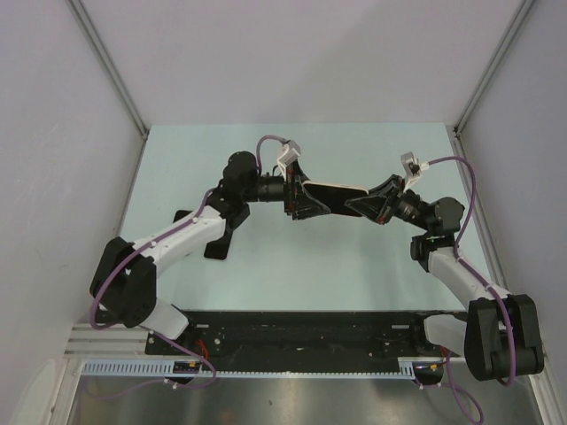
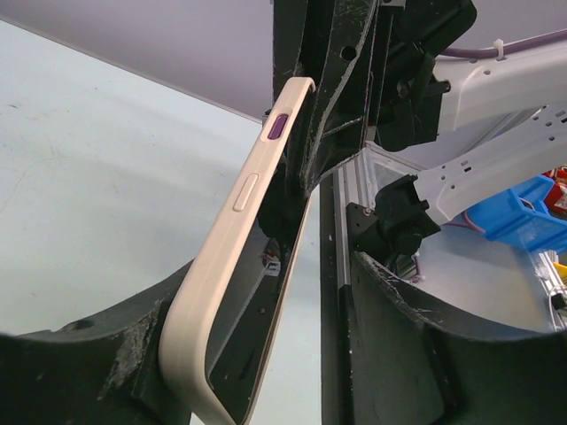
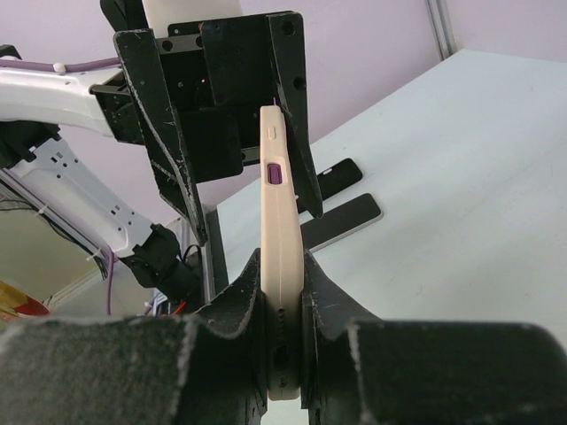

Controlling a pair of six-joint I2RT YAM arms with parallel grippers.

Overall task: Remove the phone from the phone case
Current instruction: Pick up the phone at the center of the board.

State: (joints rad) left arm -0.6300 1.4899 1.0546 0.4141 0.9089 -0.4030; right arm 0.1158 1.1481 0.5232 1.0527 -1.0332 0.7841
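We've got the cream phone case [image 1: 335, 189] mid-air over the bench [image 1: 354, 257], btwn both arms. R tool [image 3: 282, 274] clamped tight on one end; L tool [image 2: 270, 354] part-open, loose round the other end.

A: Pose?
B: Left arm [image 1: 177, 237] and right arm [image 1: 452, 270] bend inward; left gripper [image 1: 306, 199] and right gripper [image 1: 363, 205] face each other, nose to nose, at centre frame.
A: Fingers?
B: Right fingers [image 3: 235, 310] pinched close; left fingers [image 2: 399, 336] spread apart.
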